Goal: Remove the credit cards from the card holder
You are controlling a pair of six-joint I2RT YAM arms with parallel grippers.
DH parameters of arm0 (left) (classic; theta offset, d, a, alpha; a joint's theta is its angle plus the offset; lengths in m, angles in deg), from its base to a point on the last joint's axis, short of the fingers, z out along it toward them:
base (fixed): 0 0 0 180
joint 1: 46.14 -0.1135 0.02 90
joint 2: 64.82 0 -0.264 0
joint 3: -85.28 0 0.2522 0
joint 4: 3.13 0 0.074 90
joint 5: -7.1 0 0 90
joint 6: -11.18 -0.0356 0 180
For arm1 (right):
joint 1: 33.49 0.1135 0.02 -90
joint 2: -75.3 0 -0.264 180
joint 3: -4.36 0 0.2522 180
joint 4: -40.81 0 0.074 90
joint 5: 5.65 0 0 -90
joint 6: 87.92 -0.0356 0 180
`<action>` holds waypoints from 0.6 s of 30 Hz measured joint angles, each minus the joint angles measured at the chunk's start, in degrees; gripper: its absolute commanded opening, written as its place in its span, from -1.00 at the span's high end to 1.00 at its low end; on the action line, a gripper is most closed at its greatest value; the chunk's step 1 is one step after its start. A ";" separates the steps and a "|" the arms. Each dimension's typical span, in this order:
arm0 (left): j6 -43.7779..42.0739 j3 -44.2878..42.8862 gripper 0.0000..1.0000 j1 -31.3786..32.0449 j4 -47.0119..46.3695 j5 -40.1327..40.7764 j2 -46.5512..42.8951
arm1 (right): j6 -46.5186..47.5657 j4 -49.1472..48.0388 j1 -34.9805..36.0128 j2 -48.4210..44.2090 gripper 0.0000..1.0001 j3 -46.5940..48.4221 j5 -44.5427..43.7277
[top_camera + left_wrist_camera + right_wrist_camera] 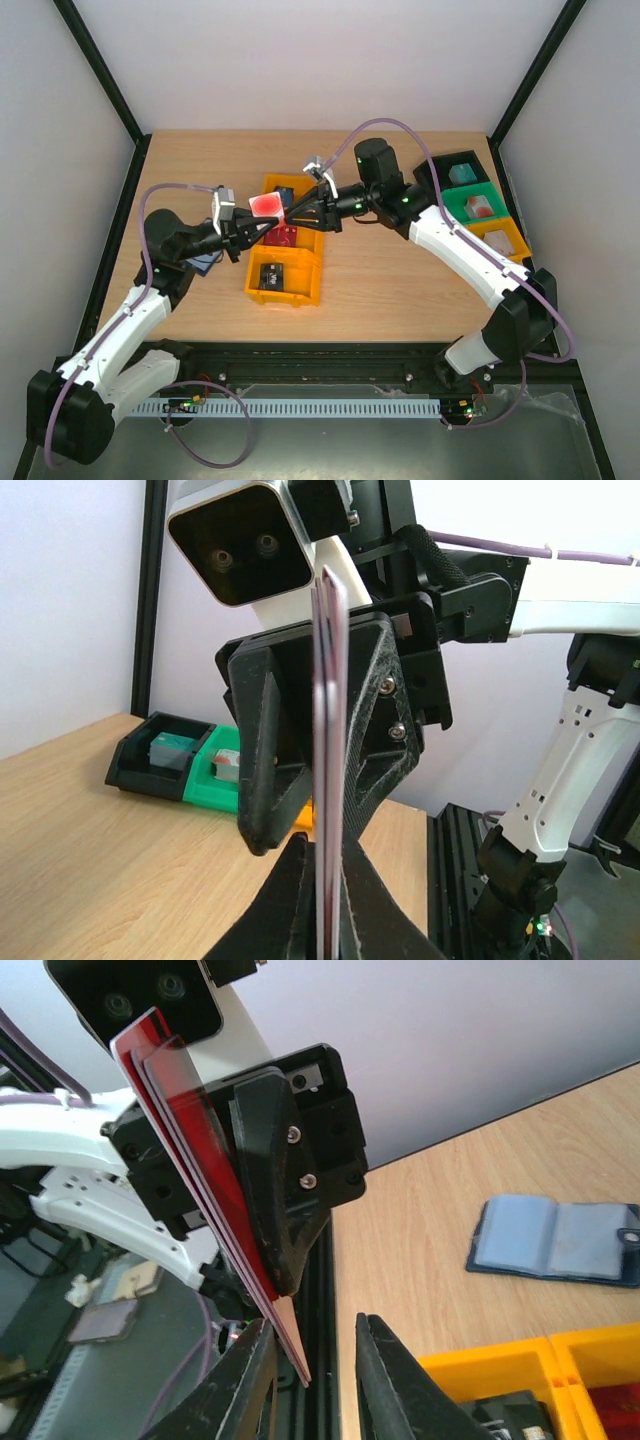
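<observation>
Above the yellow bin, my left gripper is shut on a thin stack of red credit cards. In the left wrist view the cards stand edge-on between its fingers. My right gripper faces it with its jaws open on either side of the cards' free edge. In the right wrist view the cards' lower corner sits in the gap of my right gripper, close to its left finger and apart from the other. The card holder lies open on the table, partly under the left arm.
A yellow three-compartment bin sits below the grippers, with flat dark, red and blue things in its compartments. At the right edge stand a black bin, a green bin and a yellow bin, each with small items.
</observation>
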 measured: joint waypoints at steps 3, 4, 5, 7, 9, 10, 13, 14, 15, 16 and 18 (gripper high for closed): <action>-0.28 0.00 0.95 0.00 0.00 0.42 -0.42 | -2.01 -1.70 0.22 0.20 0.75 -0.02 2.05; -0.28 0.00 0.95 0.02 0.09 0.44 -0.46 | -2.45 -2.08 0.33 0.26 0.82 -0.02 2.58; -0.26 0.00 0.95 0.37 0.46 0.20 -0.42 | -2.47 -2.67 0.70 0.35 0.86 0.00 2.93; -0.22 0.04 0.95 0.79 1.73 -0.48 -0.33 | -2.40 -3.08 1.27 0.39 0.94 0.02 3.48; -0.20 0.04 0.95 0.83 2.03 -0.61 -0.39 | -1.99 -3.04 1.22 0.39 0.94 0.02 3.89; -0.17 0.04 0.95 0.83 2.16 -0.72 -0.39 | -1.73 -2.95 1.22 0.39 0.90 0.02 3.89; -0.81 0.02 0.95 0.85 2.82 -0.31 -0.46 | -1.62 -2.95 1.22 0.39 0.62 0.02 3.67; -1.53 -0.13 0.95 0.98 3.82 0.35 -0.50 | -1.90 -2.97 1.22 0.39 0.53 0.02 3.23; -2.19 -0.28 0.95 1.16 5.11 0.81 -0.50 | -2.21 -3.43 1.27 0.39 0.45 0.02 2.75; -3.15 -0.46 0.95 1.68 6.99 1.25 -0.39 | -2.27 -4.39 1.38 0.39 0.38 0.04 1.90; -5.51 -0.70 0.95 2.71 11.34 2.45 -0.20 | -3.06 -6.25 1.46 0.31 0.35 -0.02 0.63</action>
